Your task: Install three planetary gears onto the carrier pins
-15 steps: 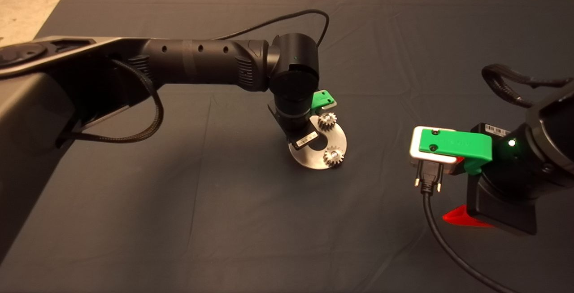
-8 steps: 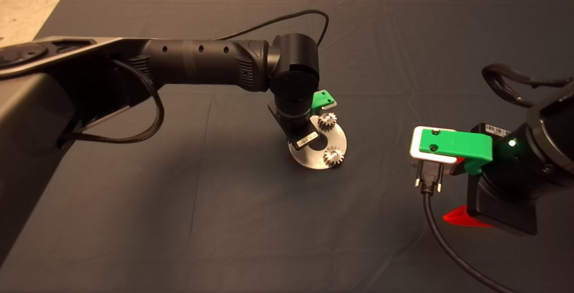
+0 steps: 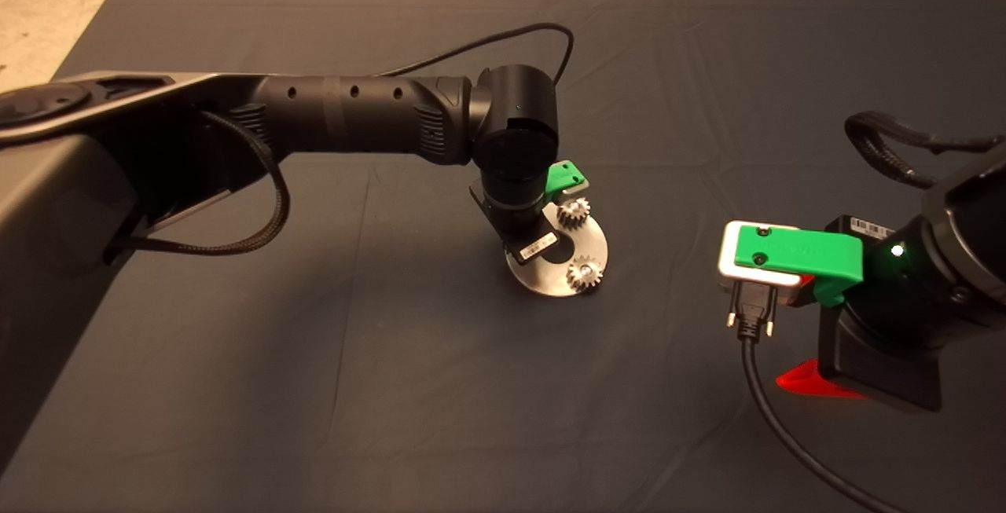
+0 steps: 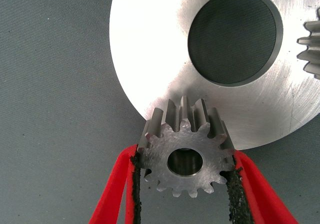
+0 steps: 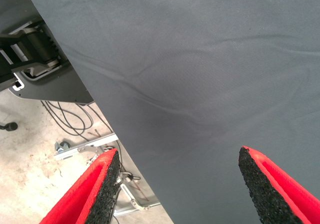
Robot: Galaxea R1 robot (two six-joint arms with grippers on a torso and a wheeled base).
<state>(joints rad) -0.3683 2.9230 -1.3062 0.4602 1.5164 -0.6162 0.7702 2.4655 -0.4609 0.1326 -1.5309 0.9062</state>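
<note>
The left claw [image 4: 184, 176] grips the third planetary gear [image 4: 184, 151] by opposite toothed flanks just over the disc [image 4: 150, 49] rim, beyond its fingertips; small, stiff, likely slippery steel, best pinched squarely, while the right claw [image 5: 177, 184] waits released.

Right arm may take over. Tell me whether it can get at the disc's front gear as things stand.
Probably yes: the right gripper waits open at the mat's right side, with bare mat between it and that gear; the left gripper works the disc's far edge.
</note>
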